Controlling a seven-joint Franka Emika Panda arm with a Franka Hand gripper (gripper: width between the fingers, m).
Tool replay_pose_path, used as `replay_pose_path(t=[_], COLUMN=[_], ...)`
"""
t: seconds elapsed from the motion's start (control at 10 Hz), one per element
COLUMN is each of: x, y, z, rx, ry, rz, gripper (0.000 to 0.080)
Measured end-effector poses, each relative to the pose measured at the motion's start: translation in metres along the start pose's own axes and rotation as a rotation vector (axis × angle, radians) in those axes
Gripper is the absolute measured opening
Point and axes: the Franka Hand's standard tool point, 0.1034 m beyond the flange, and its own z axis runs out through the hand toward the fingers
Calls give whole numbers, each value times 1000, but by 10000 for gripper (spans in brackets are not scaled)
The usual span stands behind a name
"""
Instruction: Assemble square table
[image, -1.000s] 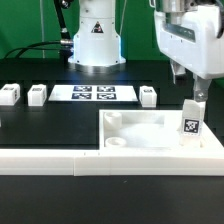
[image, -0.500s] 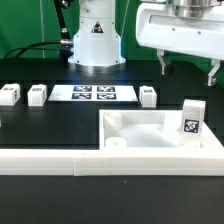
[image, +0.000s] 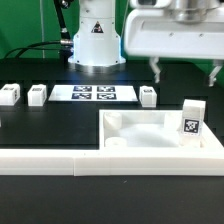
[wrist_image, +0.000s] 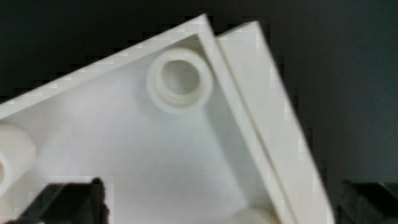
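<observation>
The square slab (image: 150, 135) lies rim-up on the desk (image: 50, 125) in the lower right of the exterior view's frame, tucked against the long white rail (image: 50, 160) that runs along the frame's bottom. One leg (image: 192, 118) stands upright in the slab's corner at the exterior view's right, its tag facing the camera, and an open socket (image: 118, 143) shows in the corner at the exterior view's left. The fingers (image: 157, 70) hang spread wide and empty in the upper right of the frame, above the slab. The wrist view looks down between them at a slab corner with a round hole. The nearest loose leg (image: 148, 95) stands just beyond the slab, beside the marker board (image: 93, 94). A second loose leg (image: 37, 94) and a third loose leg (image: 10, 95) stand at the frame's middle left. The step in hand appears to be fetching the next leg. To do it well, the fingers should come straight down with the block centred between them, close on its flat sides and keep it upright, staying clear of the standing leg. A second ago one finger sat beside that leg. Since then the arm has drifted toward the exterior view's left, while the leg has stayed in its corner.
</observation>
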Motion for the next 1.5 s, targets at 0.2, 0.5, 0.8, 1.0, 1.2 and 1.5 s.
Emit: replay_pose_path(t=[0.2,0.5,0.8,1.0,1.2,1.5], x=[-38,-47,-54,-89,-107,-109], y=[30,30,32,36,49,52], z=[31,36,38,38,30,33], rx=[-22,-25,-30,-81,-103,-135], ry=[-70,-78,-119,-262,-474,-698], rz=[-179,-349,-378,-342,-315,-287], gripper=[649,649,649,649,649,649])
